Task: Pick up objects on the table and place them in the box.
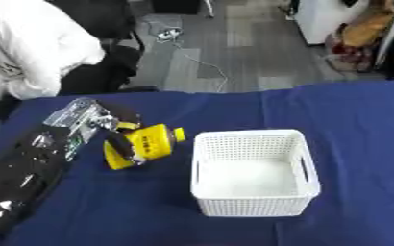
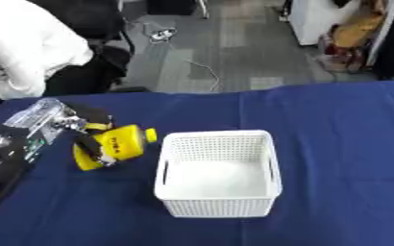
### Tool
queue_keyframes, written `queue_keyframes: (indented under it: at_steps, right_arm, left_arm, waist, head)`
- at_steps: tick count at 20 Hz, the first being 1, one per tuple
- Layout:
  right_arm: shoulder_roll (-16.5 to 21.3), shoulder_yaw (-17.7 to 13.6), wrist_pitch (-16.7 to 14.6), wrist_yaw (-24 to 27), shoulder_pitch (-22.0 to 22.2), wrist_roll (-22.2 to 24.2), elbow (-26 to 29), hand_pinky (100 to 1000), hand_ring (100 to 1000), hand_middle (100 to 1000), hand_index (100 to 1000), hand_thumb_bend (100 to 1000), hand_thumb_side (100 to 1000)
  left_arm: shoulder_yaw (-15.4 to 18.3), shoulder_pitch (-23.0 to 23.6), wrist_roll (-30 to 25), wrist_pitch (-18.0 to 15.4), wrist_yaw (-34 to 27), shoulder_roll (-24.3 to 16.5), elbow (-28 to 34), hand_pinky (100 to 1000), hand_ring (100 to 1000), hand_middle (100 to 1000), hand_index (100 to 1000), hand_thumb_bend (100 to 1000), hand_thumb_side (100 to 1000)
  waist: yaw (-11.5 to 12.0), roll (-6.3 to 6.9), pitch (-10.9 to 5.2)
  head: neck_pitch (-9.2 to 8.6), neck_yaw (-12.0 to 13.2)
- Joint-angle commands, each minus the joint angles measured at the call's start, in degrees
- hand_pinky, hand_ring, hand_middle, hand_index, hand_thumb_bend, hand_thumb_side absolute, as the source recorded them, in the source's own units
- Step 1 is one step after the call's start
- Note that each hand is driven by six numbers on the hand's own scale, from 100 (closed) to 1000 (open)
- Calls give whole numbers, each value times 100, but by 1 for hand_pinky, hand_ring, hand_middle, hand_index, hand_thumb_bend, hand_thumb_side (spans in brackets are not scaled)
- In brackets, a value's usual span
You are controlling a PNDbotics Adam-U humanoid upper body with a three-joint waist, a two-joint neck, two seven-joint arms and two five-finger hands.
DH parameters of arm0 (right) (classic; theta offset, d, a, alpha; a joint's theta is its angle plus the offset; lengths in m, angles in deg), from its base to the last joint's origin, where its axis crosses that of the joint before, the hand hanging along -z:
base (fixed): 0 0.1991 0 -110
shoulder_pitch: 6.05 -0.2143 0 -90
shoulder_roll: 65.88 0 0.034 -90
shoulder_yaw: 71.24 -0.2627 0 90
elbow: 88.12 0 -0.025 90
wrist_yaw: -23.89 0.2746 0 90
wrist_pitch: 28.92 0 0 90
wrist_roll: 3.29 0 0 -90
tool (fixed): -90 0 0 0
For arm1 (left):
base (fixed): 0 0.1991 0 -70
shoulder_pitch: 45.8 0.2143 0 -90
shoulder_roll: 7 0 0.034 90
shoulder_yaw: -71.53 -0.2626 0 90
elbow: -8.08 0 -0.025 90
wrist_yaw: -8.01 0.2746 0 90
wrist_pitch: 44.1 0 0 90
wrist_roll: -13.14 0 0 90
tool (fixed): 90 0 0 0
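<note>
The desk (image 1: pixel 351 144) is covered in a dark blue cloth and carries two items. A white perforated box (image 1: pixel 254 171) stands upright near the middle of the desk, closer to the near edge than to the far one, its interior showing only its white floor. Just left of the box, apart from its left wall, a yellow bottle (image 1: pixel 146 144) lies on its side, its neck end pointing toward the box and the far edge. The left hand (image 1: pixel 116 137) comes in from the desk's left side on a black and silver arm (image 1: pixel 28 173) and sits at the bottle: its dark fingers (image 1: pixel 123 148) are curled around the yellow body (one dark band crosses the bottle's middle), so the hand has hold of the bottle. Whether the bottle rests on the cloth or is slightly raised cannot be told. The right hand appears in neither eye view. The right half of the desk shows bare cloth.
</note>
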Motion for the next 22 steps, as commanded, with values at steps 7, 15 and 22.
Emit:
queue_keyframes:
  at_steps: [7, 15, 22]
  right_arm:
    - [229, -22, 35, -55, 54, -2, 89, 313, 394, 468, 564, 253, 901]
    - [280, -24, 38, -75, 93, -17, 89, 312, 394, 468, 564, 253, 901]
    - [304, -23, 43, -89, 108, -21, 89, 312, 394, 468, 563, 253, 901]
  left_arm:
    - [-88, -178, -227, 11, -40, -269, 405, 100, 100, 100, 236, 167, 821]
    - [-266, -196, -540, 72, -538, -472, 1149, 100, 100, 100, 237, 163, 818]
    - [-479, -162, -1012, 304, -1015, -682, 2253, 100, 100, 100, 237, 159, 814]
  waist:
    - [95, 41, -270]
    - [148, 85, -339]
    - [159, 95, -341]
  head:
    - [-25, -75]
    - [-25, -148]
    - [13, -187]
